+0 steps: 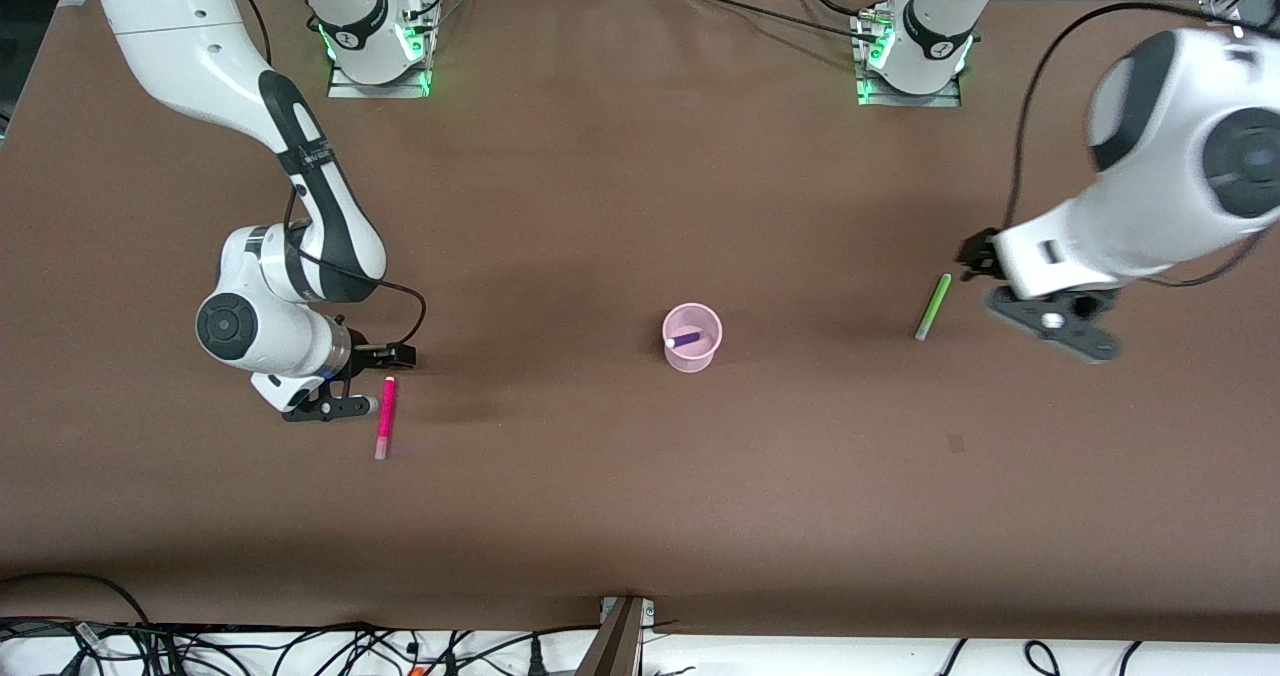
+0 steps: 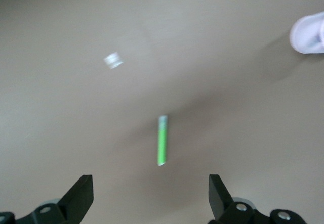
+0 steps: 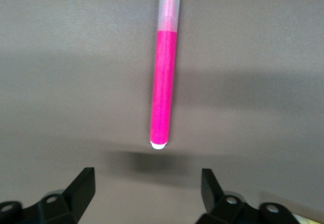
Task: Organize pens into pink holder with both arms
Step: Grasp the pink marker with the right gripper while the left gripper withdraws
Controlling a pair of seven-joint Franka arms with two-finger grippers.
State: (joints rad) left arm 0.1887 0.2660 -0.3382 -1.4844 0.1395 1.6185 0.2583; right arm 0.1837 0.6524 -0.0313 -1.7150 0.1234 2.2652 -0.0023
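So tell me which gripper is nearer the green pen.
Left. The left gripper hovers beside the green pen; the right gripper is down by the magenta pen.

Seen from the right wrist: magenta-pink pen (image 3: pixel 164 80) lying flat on the brown counter (image 3: pixel 61 82), pale translucent cap at one end, rounded white tip toward the right gripper (image 3: pixel 148 183). Black jaws spread wide, clear of the pen.

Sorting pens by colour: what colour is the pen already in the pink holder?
Dark purple pen with a white end, seen best in the front view.
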